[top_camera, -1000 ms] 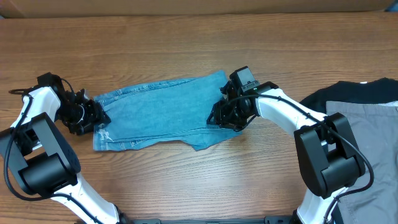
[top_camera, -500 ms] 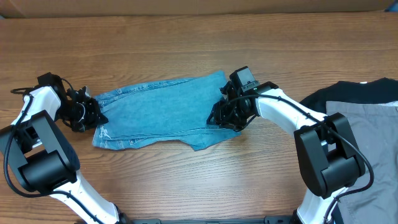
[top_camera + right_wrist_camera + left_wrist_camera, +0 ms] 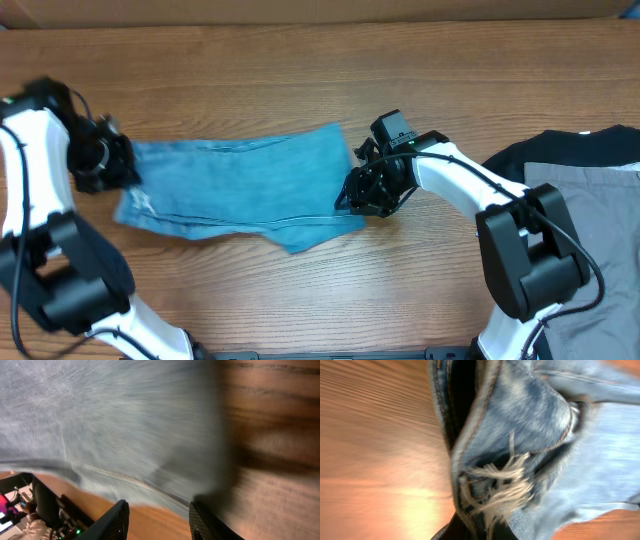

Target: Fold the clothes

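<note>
Jeans [image 3: 235, 185], light-blue denim, lie on wood table [image 3: 300, 80] except for the L end, lifted off it, stretched out betw. the two grippers.

L gripper [image 3: 103, 165] is at one end of them; the cloth runs away from its tips toward the R arm. Its jaws are pressed together, pinching the denim edge. L wrist view: frayed hem [image 3: 495, 492] w/ loose whitish threads and orange seam stitching sits bunched in folds just ahead of the fingers.

R gripper [image 3: 157, 510] is at the opposite end, low over the edge by a turned-under corner. Its fingers [image 3: 116, 520] are spread, w/ bare wood showing betw. them. The denim edge lies just ahead of the tips, reaching one of them; view is blurred.

Past the R arm, well apart from the jeans: black garment [image 3: 520, 152] w/ grey garment [image 3: 590, 200] lying on it.
</note>
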